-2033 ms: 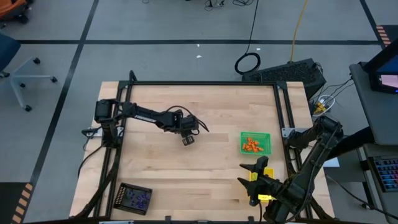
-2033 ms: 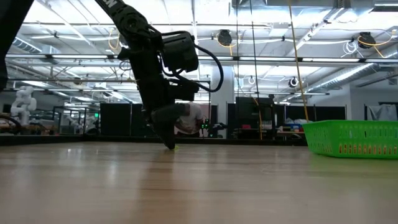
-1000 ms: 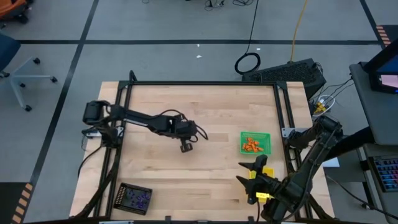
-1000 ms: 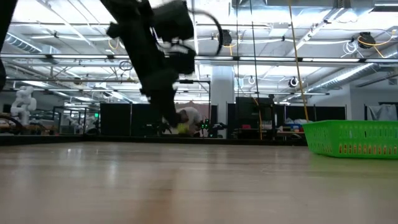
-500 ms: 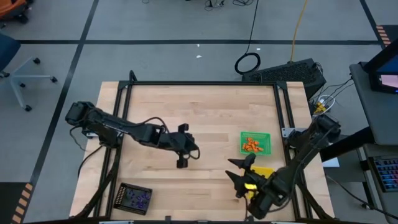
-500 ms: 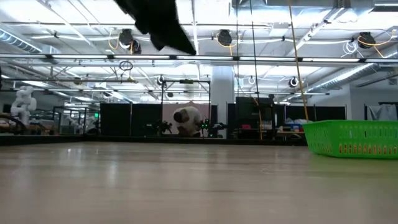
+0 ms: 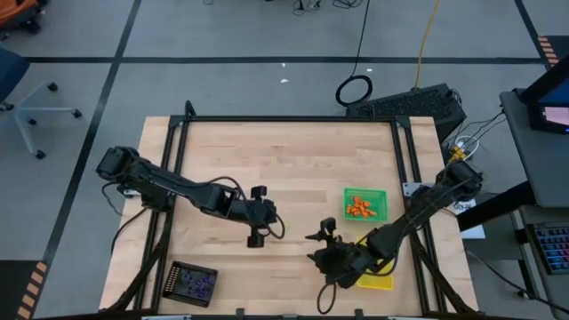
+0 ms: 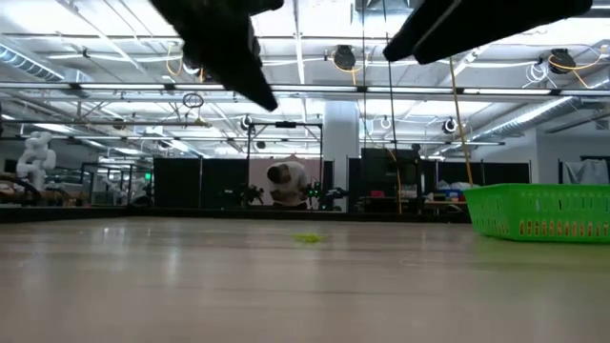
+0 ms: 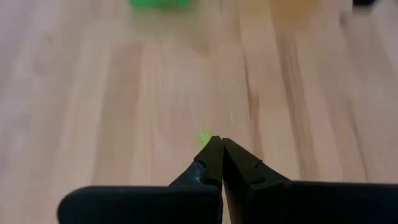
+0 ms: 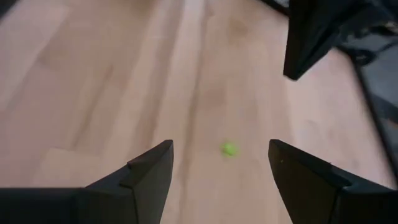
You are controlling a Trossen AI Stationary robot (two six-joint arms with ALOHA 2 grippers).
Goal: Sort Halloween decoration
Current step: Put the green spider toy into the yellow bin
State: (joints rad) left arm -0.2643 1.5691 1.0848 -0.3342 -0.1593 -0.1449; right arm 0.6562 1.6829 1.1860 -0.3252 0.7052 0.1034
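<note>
Orange bits (image 7: 359,206) and purple ones (image 7: 193,284) are trayed; one lime trinket (image 10: 229,149) lies loose between my spread right gripper (image 10: 219,163), left gripper (image 9: 217,149) clenched empty.

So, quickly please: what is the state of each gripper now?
Left gripper: closed, holding nothing; a lime trinket lies on the table just past its tips.
Right gripper: open, empty, above the lime trinket.

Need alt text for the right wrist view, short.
The right end effector, fingers wide open, hangs over bare wooden table with one tiny lime green trinket lying between them. The other arm's dark end effector shows farther off.
</note>
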